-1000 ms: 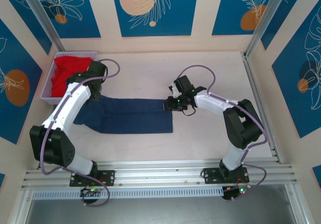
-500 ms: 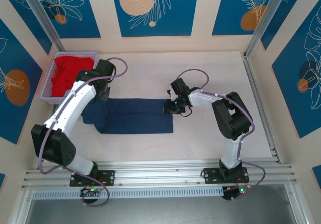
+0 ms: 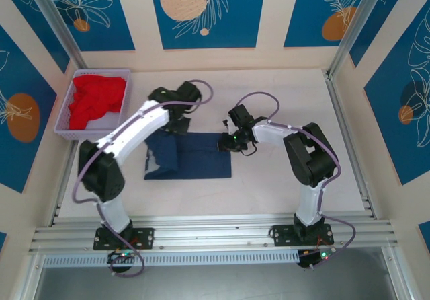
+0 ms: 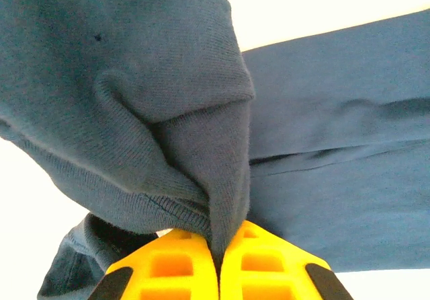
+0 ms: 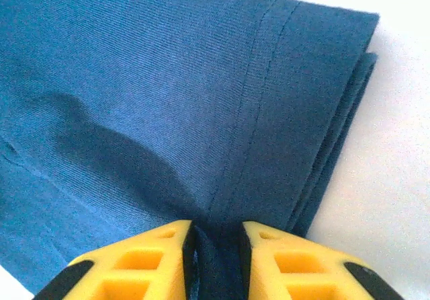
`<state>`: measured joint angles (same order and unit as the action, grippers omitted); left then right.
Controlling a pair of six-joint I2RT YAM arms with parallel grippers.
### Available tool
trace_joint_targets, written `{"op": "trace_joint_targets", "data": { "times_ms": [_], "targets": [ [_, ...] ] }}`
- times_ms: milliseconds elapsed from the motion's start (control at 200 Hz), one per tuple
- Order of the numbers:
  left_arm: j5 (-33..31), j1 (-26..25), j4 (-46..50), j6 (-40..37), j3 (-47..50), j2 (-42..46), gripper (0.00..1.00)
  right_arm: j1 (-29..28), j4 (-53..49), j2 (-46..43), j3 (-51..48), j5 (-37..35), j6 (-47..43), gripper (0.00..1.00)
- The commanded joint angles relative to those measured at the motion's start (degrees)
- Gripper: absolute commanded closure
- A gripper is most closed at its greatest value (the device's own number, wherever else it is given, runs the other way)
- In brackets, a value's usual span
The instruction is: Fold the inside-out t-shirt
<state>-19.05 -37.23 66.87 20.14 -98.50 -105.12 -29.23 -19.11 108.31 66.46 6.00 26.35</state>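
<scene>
The navy inside-out t-shirt (image 3: 201, 159) lies as a folded strip across the table's middle. My left gripper (image 3: 173, 129) is shut on the strip's left end and holds it raised over the strip's left half. In the left wrist view the cloth (image 4: 322, 111) bunches into a peak pinched between the yellow fingers (image 4: 168, 266), which meet at the gripper (image 4: 220, 254). My right gripper (image 3: 226, 140) sits at the strip's far right corner. Its jaws (image 5: 213, 246) are closed on the stitched hem of the stacked layers (image 5: 168, 78). No print or label shows.
A lilac basket (image 3: 67, 133) with a red garment (image 3: 97, 98) stands at the far left, beside the wall. Bare table lies right of and in front of the strip. An aluminium rail (image 3: 215, 229) runs along the near edge.
My left arm has swung right, carrying the shirt's left end over the strip, so the strip is now much shorter. My right gripper has stayed at the right corner.
</scene>
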Motion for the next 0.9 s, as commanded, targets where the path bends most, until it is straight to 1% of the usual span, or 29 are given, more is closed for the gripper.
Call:
{"op": "trace_joint_targets", "data": {
  "times_ms": [0, 40, 130, 185, 235, 265, 310, 400, 450, 515, 580, 635, 735, 810, 895],
  "targets": [
    [7.0, -5.0, -1.6, 5.8, -7.2, -8.7, 0.80, 3.5, -0.5, -7.0, -2.5, 3.0, 0.4, 0.68],
    [8.9, -6.8, -2.4, 6.5, -10.4, -12.0, 0.67, 5.5, -0.3, -9.7, -4.4, 3.6, 1.1, 0.66],
    [14.6, -10.1, -5.6, 7.5, -16.9, -17.9, 0.50, 10.6, 0.3, -15.3, -8.8, 4.3, 2.5, 0.64],
    [17.6, -11.3, -6.6, 7.1, -20.7, -19.7, 0.45, 13.4, 0.5, -18.0, -11.2, 3.9, 2.7, 0.62],
    [18.4, -11.8, -6.6, 6.3, -22.5, -19.1, 0.40, 15.7, 0.6, -19.7, -12.8, 3.5, 2.9, 0.62],
    [18.1, -11.7, -7.2, 5.8, -21.8, -17.5, 0.33, 16.6, 0.7, -20.5, -13.5, 3.7, 2.8, 0.61],
    [16.9, -11.8, -8.9, 4.4, -18.7, -13.7, 0.26, 17.1, 1.2, -21.5, -14.3, 3.9, 2.6, 0.60],
    [13.6, -10.4, -13.7, 4.1, -6.0, -2.7, 0.17, 16.3, 2.2, -22.2, -14.6, 4.3, 2.8, 0.58],
    [13.2, -8.5, -17.1, 5.8, 3.2, 4.3, 0.14, 15.3, 3.4, -21.8, -14.4, 4.9, 3.2, 0.56],
    [14.4, -4.2, -22.1, 8.6, 16.3, 12.8, 0.12, 13.3, 5.1, -20.1, -12.8, 5.4, 3.6, 0.54],
    [18.1, 1.0, -26.9, 11.1, 26.9, 18.8, 0.11, 10.5, 5.6, -17.3, -9.7, 4.6, 4.1, 0.48],
    [21.7, 4.4, -30.7, 12.4, 33.0, 21.5, 0.11, 8.5, 5.8, -14.5, -6.6, 3.5, 4.5, 0.45],
    [27.2, 7.3, -36.3, 13.5, 37.6, 21.5, 0.09, 6.3, 4.9, -9.1, -1.3, 1.3, 6.3, 0.40],
    [29.2, 7.5, -38.9, 13.2, 37.8, 18.5, 0.09, 5.7, 4.0, -4.9, 2.6, 0.6, 7.9, 0.37],
    [30.8, 7.4, -40.8, 12.7, 36.8, 14.1, 0.08, 5.5, 2.7, 0.2, 6.6, 0.0, 9.4, 0.37]
  ]
}}
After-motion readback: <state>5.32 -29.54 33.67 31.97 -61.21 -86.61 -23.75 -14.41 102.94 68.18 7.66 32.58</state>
